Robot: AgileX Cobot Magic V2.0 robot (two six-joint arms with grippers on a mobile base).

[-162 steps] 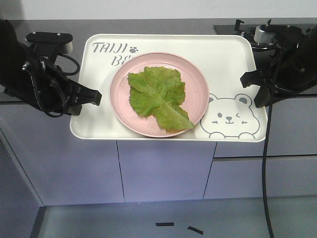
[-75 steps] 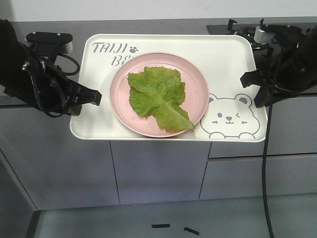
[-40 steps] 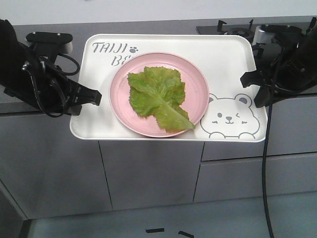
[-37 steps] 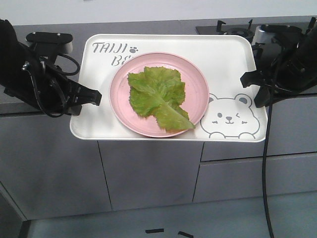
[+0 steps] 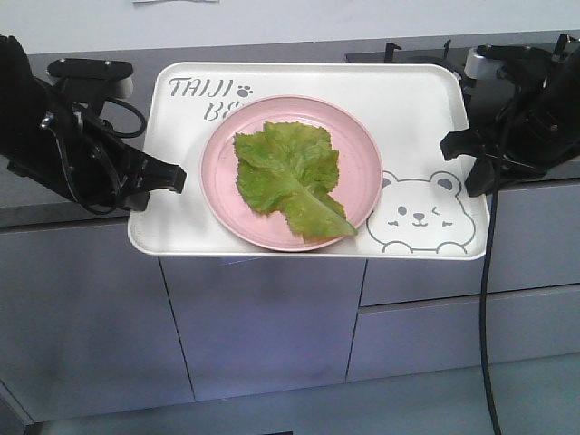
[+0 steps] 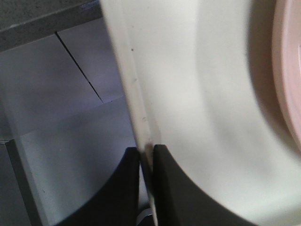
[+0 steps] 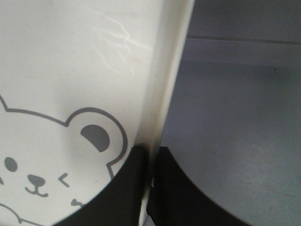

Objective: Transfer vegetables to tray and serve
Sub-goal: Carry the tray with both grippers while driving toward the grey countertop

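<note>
Entry: your left gripper [image 6: 146, 157] is pinching the left rim of the tray [image 5: 181, 222]. Its jaws are nearly closed, with only the rim's thickness between them. Your right gripper [image 7: 150, 157] is clamping the right rim the same way, just beside the bear drawing [image 5: 419, 217]. The tray is spanning level between both arms, overhanging the cabinet doors [image 5: 263, 326]. Its far edge is not touching the grey counter [image 5: 299, 52]. The lettuce leaf [image 5: 288, 177] is lying flat on the pink plate [image 5: 362, 172], which is sitting mid-tray and covering part of the TAIJI lettering [image 5: 204, 88].
</note>
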